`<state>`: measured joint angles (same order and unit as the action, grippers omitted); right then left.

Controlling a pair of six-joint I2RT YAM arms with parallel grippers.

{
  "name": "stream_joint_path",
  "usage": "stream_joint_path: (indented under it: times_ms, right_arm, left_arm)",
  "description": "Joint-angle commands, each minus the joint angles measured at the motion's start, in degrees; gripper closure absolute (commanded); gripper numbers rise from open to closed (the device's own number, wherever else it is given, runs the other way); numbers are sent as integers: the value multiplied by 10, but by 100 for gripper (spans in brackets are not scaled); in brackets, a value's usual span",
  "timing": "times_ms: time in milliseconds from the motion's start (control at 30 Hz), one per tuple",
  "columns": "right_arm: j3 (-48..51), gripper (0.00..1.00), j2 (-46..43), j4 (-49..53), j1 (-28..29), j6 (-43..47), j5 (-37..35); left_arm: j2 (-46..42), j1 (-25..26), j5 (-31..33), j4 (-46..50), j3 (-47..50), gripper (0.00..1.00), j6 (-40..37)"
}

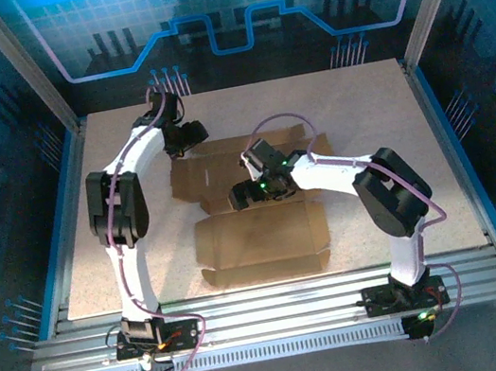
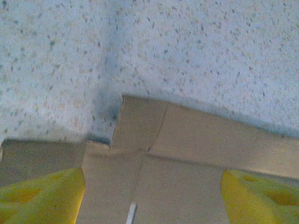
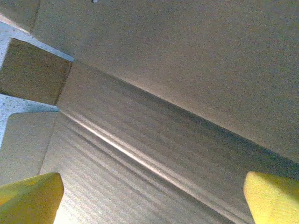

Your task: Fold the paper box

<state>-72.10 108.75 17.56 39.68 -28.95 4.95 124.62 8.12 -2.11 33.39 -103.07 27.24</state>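
The paper box [image 1: 260, 241], a plain brown cardboard cut-out sheet with flaps, lies flat and unfolded in the middle of the speckled beige tabletop [image 1: 361, 117]. The left end effector [image 1: 188, 139] is at the upper left corner of the sheet. Its yellow fingers [image 2: 42, 196] stand wide apart, so it is open, above a small corner flap [image 2: 139, 122], probably to lift it. The right end effector [image 1: 242, 194] is at the centre of the sheet and is also open, over a long crease [image 3: 140, 158]. I think it is there to press the panel down while a wall is raised.
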Motion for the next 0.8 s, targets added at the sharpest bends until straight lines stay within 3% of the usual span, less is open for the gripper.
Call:
stream_joint_path:
  times_ms: [0,233,400,767]
  right_arm:
    - [-15,0,19,20,-5,-7,6]
    - [-5,0,32,14,-5,-23,10]
    - [-5,0,37,19,-4,-23,10]
    - [-5,0,51,19,-4,-21,24]
  left_arm:
    - [31,-11,2,12,-41,21,-16]
    - [91,-19,-79,-5,-84,14,-17]
    - [94,-18,-136,-38,-61,13,-12]
    - [75,-3,-175,-70,-42,13,-33]
